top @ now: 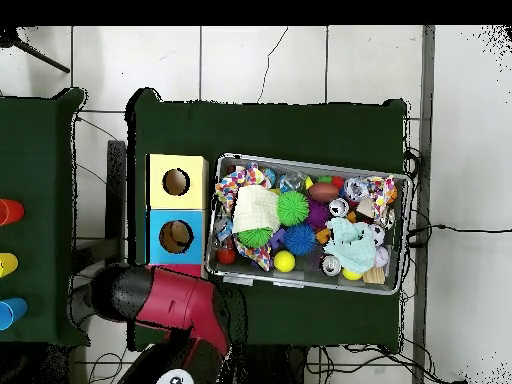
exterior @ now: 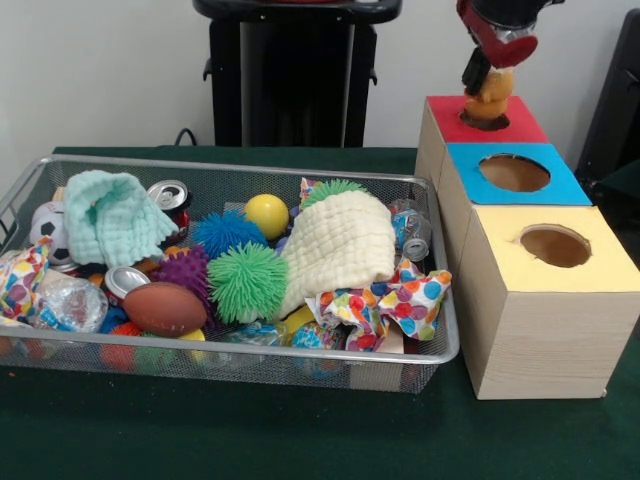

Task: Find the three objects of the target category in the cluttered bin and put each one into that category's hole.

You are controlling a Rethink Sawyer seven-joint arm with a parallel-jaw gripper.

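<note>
Orange plush toy (exterior: 489,97), seemingly soft and squashy, sits pinched in the claw (exterior: 487,85) right over the hole of the red box (exterior: 520,122), at the far end of the row of three boxes beside the wire bin (exterior: 440,345). It looks light and springy, so a pinch across its middle should hold without slipping. From above, the arm (top: 170,300) hides the red box. Balls left in the bin, such as the spiky green ball (exterior: 247,281), look equally light and easy to squeeze

Green spiky ball (exterior: 247,281); yellow ball (exterior: 267,215); possibly orange-yellow toy (exterior: 489,97) in gripper.
</note>
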